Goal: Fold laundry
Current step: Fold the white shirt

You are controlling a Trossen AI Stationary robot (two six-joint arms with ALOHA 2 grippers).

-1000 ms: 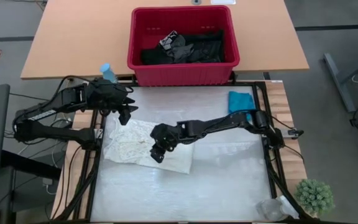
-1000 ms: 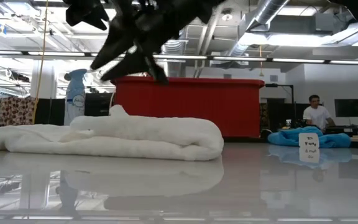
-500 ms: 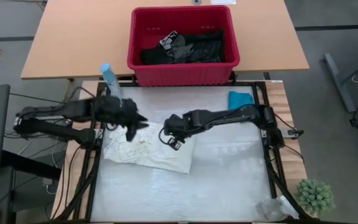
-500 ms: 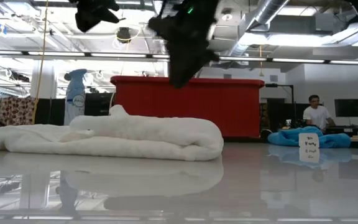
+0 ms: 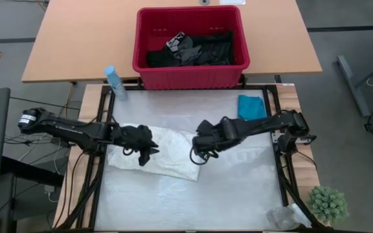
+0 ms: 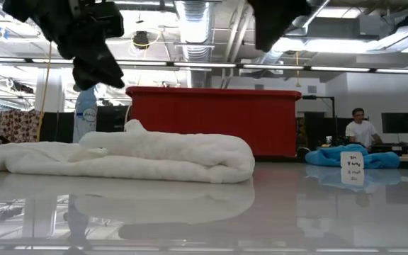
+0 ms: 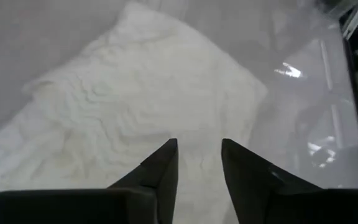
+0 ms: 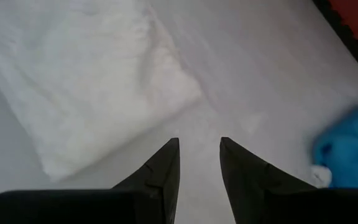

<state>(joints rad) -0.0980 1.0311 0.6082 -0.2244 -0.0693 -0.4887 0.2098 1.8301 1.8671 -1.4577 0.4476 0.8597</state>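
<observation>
The white lacy garment [image 5: 173, 155] lies folded in a thick flat pad on the table's left half; it also shows in the low view [image 6: 154, 156]. My left gripper [image 5: 146, 151] hovers open above its middle [image 7: 148, 93], clear of the cloth [image 6: 98, 67]. My right gripper [image 5: 198, 153] hangs open above the bare table just off the garment's right corner [image 8: 86, 81]. The small teal garment [image 5: 251, 107] lies bunched near the far right corner. Black garments [image 5: 190, 48] sit in the red basket.
The red basket [image 5: 190, 74] stands just beyond the table's far edge, with a blue spray bottle [image 5: 113, 81] at the far left corner. A crumpled clear plastic piece [image 5: 282, 217] and a small plant [image 5: 327, 204] sit at the near right. A person [image 6: 361, 131] sits far behind.
My left gripper has come from the far left corner by the spray bottle toward the near edge and right, and now stands over the white garment. My right gripper has drawn off the garment toward the table's right and risen. The garment has kept its shape.
</observation>
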